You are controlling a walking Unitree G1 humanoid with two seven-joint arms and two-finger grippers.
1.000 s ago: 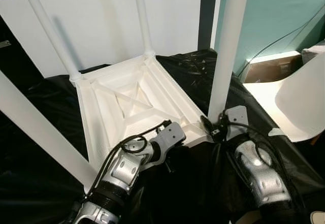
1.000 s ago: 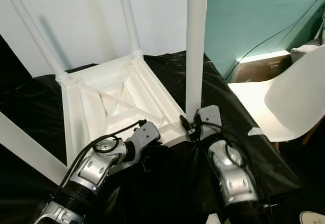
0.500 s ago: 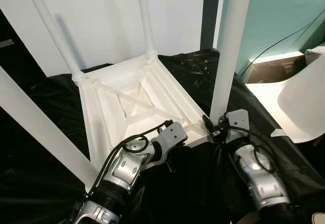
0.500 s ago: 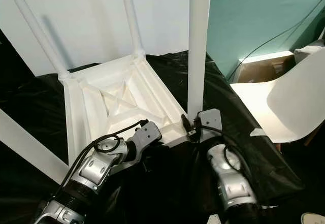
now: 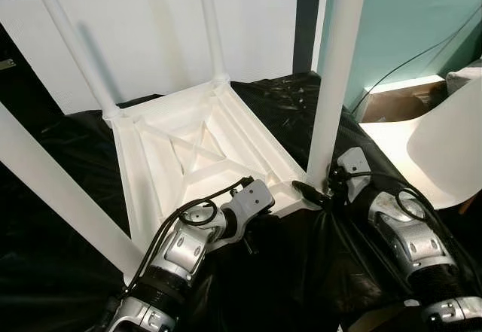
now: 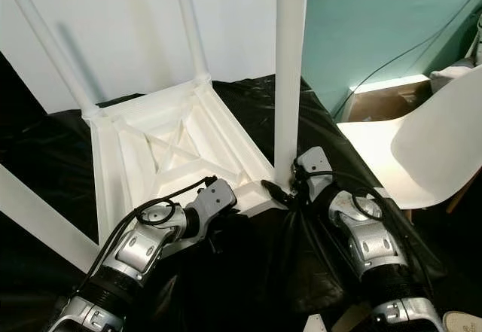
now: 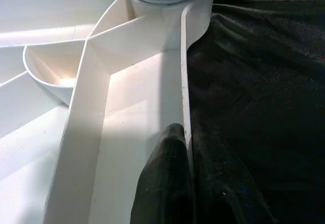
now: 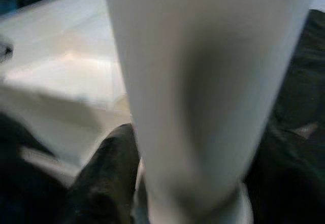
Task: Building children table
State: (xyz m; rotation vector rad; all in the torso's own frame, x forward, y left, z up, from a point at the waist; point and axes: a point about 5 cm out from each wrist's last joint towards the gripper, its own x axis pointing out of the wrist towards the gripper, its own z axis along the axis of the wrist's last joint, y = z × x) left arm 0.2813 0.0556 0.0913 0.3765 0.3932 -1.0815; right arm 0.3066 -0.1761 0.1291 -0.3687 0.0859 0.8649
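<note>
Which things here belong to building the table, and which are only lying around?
For the job:
- table top, upside down
- four legs, one at the right gripper
- left gripper, on the top's rim
- right gripper

Lying about:
- white chair
- cardboard box
- black sheet
</note>
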